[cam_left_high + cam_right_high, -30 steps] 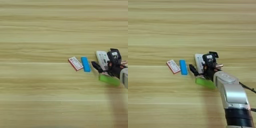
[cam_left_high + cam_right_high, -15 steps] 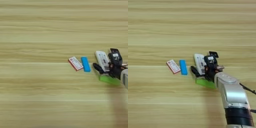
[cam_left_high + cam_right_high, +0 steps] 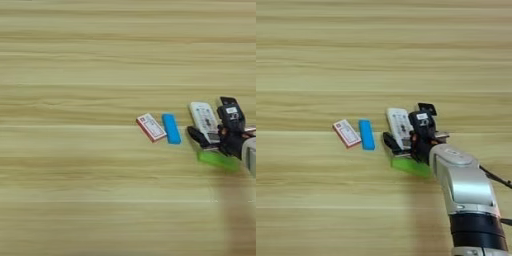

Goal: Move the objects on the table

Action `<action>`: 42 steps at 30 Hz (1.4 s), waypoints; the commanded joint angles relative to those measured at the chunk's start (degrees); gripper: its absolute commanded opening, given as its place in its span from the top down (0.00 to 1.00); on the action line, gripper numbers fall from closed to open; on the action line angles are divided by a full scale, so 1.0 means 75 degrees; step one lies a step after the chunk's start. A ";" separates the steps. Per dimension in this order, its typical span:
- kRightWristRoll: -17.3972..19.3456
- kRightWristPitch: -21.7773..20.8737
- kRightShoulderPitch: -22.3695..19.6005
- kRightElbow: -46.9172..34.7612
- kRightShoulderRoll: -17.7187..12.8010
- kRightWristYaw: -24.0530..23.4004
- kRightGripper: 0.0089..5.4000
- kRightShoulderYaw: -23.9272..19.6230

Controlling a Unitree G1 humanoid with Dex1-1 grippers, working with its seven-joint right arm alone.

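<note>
i have the right hand (image 3: pixel 406 142) down on the desk (image 3: pixel 75 75) at the right end of a short row of items, with the silver forearm (image 3: pixel 463 185) coming in from the near right. its two black fingers are spread wide, one on the left of the remote (image 3: pixel 399 127) and one on its right, so the remote sits between them; whether the pads touch it i cannot tell. i read that straddle as a setup for gripping the remote across its narrow width, which is the only way a long flat thing fits between the fingers. the remote's long axis runs near to far, tilted a little left at the far end. the green bar (image 3: pixel 411 165) lies just near of the hand, partly under the wrist, long axis roughly left-right and slanting nearer toward the right. to the left, the blue bar (image 3: pixel 171 128) lies near to far as well, and the card box (image 3: pixel 151 127) sits just beside it on the left, skewed diagonally. a small black-topped block (image 3: pixel 427 108) shows just far of the right finger.
</note>
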 commanded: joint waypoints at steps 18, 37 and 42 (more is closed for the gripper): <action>-0.0178 -0.0317 -0.0537 0.0441 -0.0168 0.0104 0.46 0.0280; -0.0139 -0.1263 -0.1921 0.2902 0.0130 -0.0309 0.46 -0.0010; -0.0153 -0.1530 -0.2205 0.3491 0.0105 -0.0312 0.46 -0.0042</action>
